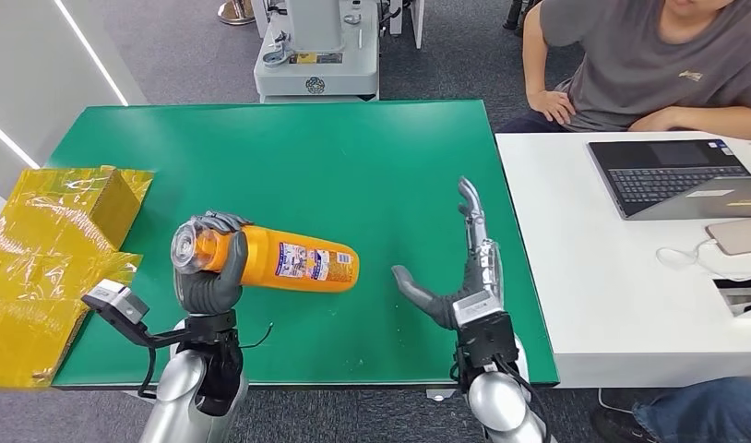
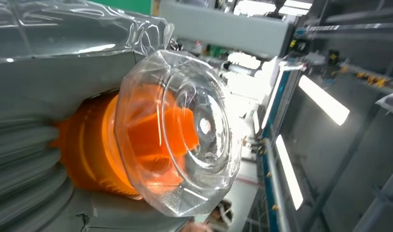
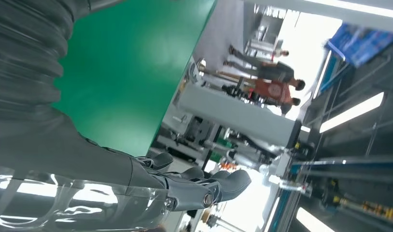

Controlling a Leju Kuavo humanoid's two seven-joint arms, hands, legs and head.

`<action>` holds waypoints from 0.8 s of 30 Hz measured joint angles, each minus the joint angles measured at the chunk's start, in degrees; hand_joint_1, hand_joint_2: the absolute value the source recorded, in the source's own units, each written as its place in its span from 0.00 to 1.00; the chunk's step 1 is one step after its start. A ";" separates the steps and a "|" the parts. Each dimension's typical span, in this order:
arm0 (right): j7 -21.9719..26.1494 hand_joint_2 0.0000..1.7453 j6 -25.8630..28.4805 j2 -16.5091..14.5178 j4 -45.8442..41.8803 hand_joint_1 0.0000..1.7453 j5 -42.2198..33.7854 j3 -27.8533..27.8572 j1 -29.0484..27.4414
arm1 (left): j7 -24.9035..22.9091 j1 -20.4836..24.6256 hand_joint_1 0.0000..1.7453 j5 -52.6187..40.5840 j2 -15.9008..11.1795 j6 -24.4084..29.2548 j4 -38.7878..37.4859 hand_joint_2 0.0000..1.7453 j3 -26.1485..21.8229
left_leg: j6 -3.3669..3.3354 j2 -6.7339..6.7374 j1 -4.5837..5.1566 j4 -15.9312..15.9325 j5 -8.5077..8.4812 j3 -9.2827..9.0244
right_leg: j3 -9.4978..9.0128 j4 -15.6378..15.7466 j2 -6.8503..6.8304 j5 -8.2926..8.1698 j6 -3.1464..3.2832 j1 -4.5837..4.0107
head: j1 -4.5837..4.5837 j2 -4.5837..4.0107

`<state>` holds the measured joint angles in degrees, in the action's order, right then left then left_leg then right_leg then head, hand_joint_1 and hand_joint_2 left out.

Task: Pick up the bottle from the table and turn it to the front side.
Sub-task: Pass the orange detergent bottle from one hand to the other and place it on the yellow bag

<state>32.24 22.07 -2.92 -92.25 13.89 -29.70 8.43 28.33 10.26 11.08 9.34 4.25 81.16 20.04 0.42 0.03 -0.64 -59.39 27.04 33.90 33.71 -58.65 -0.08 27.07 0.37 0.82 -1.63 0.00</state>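
Gripping the orange bottle [image 1: 280, 261] at its cap end with the left hand [image 1: 211, 277], fingers wrapping around the neck just behind the clear cap [image 2: 185, 140]. Holding the bottle roughly level, body extending away from the hand toward the right hand [image 1: 464, 277]. Appearing to hold it lifted off the green table [image 1: 289, 157]; contact between the far end and the table surface not determinable. Showing a printed label [image 1: 307, 263] along the upward-facing side of the body; whether this counts as the front side not determinable. Keeping the right hand empty, fingers spread and extended, palm turning toward the bottle's base, well apart from it. Noting a yellow plastic-wrapped box [image 1: 53, 249] beyond the left hand on its outer side, a white desk [image 1: 612, 305] with a laptop [image 1: 676, 175] beyond the right hand, and a person [image 1: 649, 55] sitting behind that desk.

Judging progress: pick-up apparently done, grasp looking secure. Remaining, by judgement: rotating the bottle about its long axis until the front label faces forward, possibly supporting the base with the free hand.
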 joint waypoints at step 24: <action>-0.10 1.00 3.98 -0.95 -4.57 0.00 1.18 5.32 -12.07 | -8.08 -1.13 1.00 -41.12 -10.86 13.68 7.81 1.00 -7.68 | 0.02 0.01 -0.01 0.04 -0.01 -0.01 | 0.02 -0.01 0.01 0.01 0.02 -0.02 | -0.02 0.00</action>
<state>32.14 26.04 -3.86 -96.82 15.06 -24.38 -3.65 20.24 9.12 -30.04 -1.51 17.92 88.97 12.36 0.44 0.05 -0.66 -59.35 27.04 33.89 33.72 -58.66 -0.07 27.09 0.39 0.80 -1.64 0.00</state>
